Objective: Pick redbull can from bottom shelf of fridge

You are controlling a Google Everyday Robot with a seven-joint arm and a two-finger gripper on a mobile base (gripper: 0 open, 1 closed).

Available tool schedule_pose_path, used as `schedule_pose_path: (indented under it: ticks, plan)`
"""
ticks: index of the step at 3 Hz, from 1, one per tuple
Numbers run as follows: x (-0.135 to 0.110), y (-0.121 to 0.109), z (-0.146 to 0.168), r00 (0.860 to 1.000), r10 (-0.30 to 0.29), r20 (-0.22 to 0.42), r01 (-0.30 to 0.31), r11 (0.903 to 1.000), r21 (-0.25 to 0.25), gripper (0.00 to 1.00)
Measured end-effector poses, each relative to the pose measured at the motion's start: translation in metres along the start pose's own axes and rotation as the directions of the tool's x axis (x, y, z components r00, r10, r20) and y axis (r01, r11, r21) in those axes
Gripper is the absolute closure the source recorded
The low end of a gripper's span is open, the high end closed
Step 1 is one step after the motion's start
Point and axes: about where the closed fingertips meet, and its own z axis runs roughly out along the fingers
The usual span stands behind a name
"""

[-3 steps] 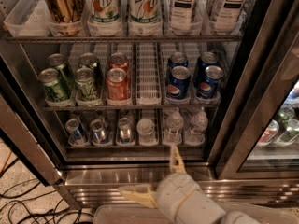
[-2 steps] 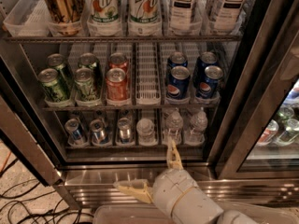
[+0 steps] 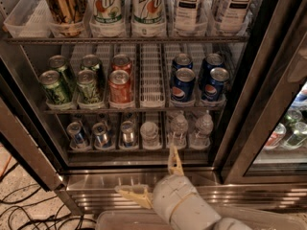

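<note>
Three slim blue-and-silver redbull cans (image 3: 76, 134) (image 3: 101, 134) (image 3: 128, 133) stand in the left lanes of the bottom shelf (image 3: 139, 150) of the open fridge (image 3: 96, 188). Small clear water bottles (image 3: 178, 129) fill the right lanes. My gripper (image 3: 145, 169) is low in the foreground, in front of the ribbed metal base and below the shelf. It is open and empty. One tan finger (image 3: 174, 160) points up toward the shelf's front edge and the other (image 3: 132, 193) points left. It touches no can.
The rack above holds green cans (image 3: 55, 86), a red can (image 3: 120, 85) and blue Pepsi cans (image 3: 183, 84). The top rack holds tall bottles (image 3: 146, 6). The dark door frame (image 3: 252, 123) stands at right, a metal edge (image 3: 26, 150) at left. Cables (image 3: 19, 210) lie on the floor.
My gripper and wrist have shifted slightly to the left and stay at about the same height. The cans and bottles have not moved.
</note>
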Motion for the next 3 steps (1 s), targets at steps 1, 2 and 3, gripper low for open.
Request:
schedule_pose_path:
  ticks: [1,2,3]
  plan:
    - [0.014,0.042,0.030,0.999,0.013,0.043,-0.011,0.9987,-0.049,0.00]
    - [0.041,0.078,0.063,0.996,0.035,0.077,-0.029,0.9970,-0.072,0.00]
    - [0.041,0.086,0.076,0.993,0.041,0.111,-0.035,0.9977,-0.058,0.00]
